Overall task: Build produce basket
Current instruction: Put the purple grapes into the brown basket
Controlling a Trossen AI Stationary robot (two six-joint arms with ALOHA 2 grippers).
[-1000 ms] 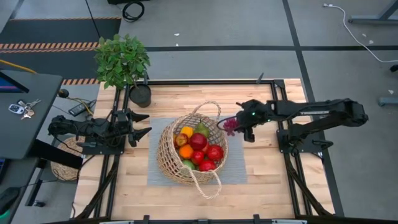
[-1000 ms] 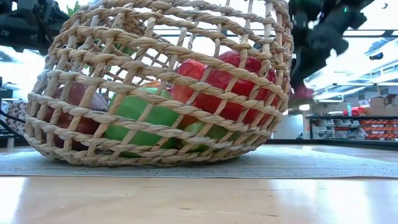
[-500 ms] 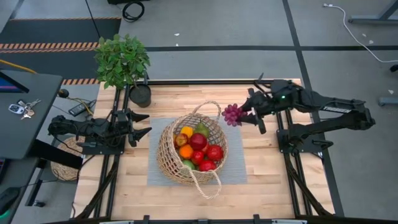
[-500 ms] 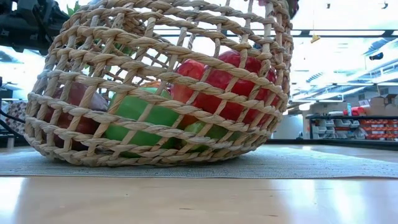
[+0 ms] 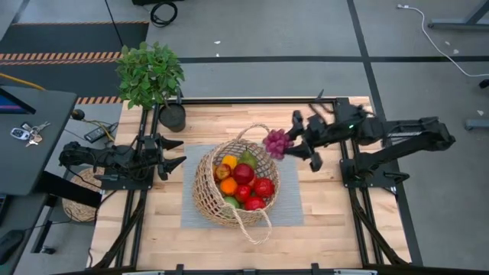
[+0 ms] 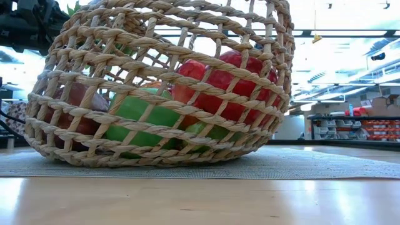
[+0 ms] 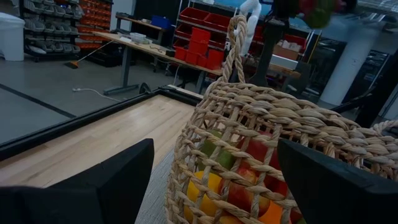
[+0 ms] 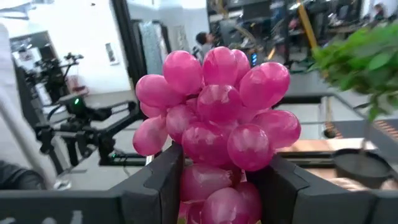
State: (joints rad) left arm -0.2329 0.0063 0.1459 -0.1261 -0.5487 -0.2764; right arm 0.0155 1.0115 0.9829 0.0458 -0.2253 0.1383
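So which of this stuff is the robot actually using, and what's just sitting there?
In use:
basket on the grey mat
fruit inside it
purple grapes held in the right gripper
left gripper, open, waiting beside the basket

Just lying about:
potted plant
keys on the side desk

Wicker basket [image 6: 159, 81] on grey mat [image 6: 312, 164]; red, green produce [image 6: 219, 81] inside.

The basket [image 5: 235, 183], a round tan wicker weave with two thin loop handles, stands upright on a grey mat in the middle of the tabletop [image 5: 321, 221]. Inside lies piled produce [image 5: 244, 183]: red apples, an orange, a yellow piece, a green pear and green fruit low down. A bunch of purple grapes [image 5: 276, 143] hangs just above the basket's rim, clamped between the right gripper's [image 5: 289, 145] fingers [image 8: 161, 180].
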